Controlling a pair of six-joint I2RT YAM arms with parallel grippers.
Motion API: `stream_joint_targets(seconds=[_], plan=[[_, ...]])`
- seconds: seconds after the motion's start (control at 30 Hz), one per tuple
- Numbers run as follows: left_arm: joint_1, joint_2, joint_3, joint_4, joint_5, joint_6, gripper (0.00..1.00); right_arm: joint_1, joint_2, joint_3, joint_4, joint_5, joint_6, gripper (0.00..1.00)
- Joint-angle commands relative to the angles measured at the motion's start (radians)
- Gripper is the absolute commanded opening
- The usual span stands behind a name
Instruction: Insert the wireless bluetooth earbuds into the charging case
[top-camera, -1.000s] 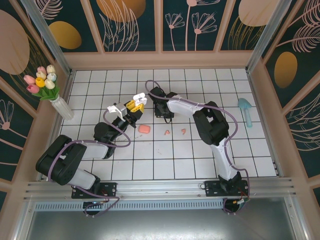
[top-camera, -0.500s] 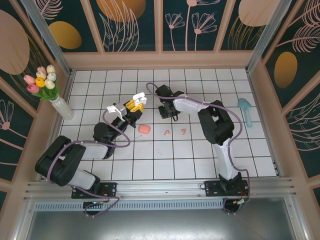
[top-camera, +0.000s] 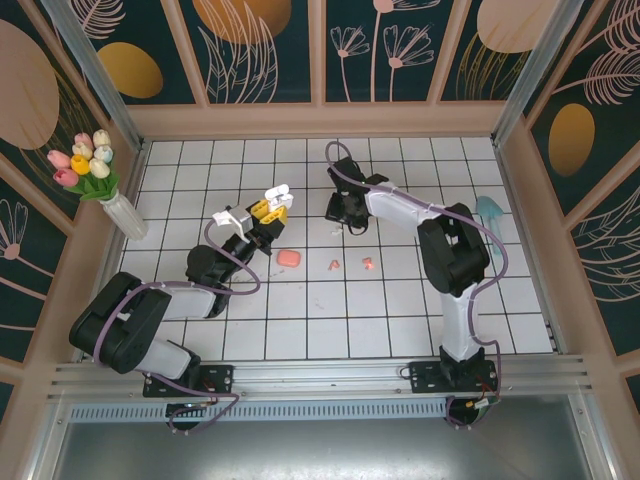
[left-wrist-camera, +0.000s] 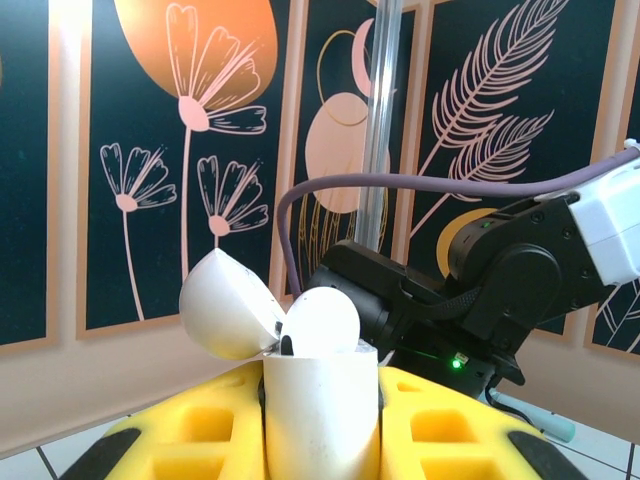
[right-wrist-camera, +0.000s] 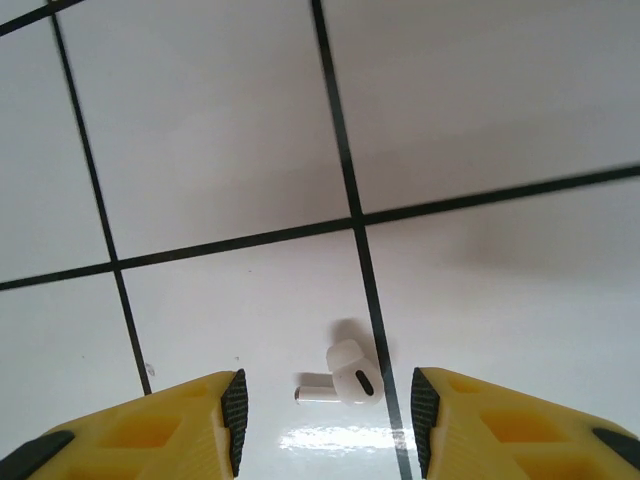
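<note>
Left wrist: charging case (left-wrist-camera: 322, 415) base off-frame

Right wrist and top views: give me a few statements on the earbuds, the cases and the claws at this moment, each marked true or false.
1. The left claw holds the white charging case with its lid open. True.
2. The right claw is clamped on a white earbud. False: its jaws stand open and the earbud lies on the tile between them.
3. In the top view, two salmon-pink earbuds lie to the right of the pink charging case. True.
4. The tulip vase stands at the far right. False: it stands at the far left.
</note>
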Motion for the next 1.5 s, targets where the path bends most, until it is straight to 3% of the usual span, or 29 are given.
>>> stream_joint_targets(seconds=[0.0, 0.33, 1.0, 1.47], plan=[[-0.003, -0.012, 0.018, 0.213, -0.016, -0.006, 0.00, 0.020, -0.011, -0.031, -0.014, 0.028, 0.209, 0.50], [-0.003, 0.015, 0.029, 0.236, -0.014, -0.016, 0.00, 0.044, 0.043, -0.007, -0.053, 0.075, 0.280, 0.48], [-0.003, 0.019, 0.029, 0.237, -0.013, -0.010, 0.00, 0.036, 0.088, -0.002, -0.018, 0.081, 0.267, 0.39], [-0.003, 0.021, 0.033, 0.237, -0.014, -0.011, 0.00, 0.031, 0.084, -0.016, 0.010, 0.100, 0.217, 0.25]])
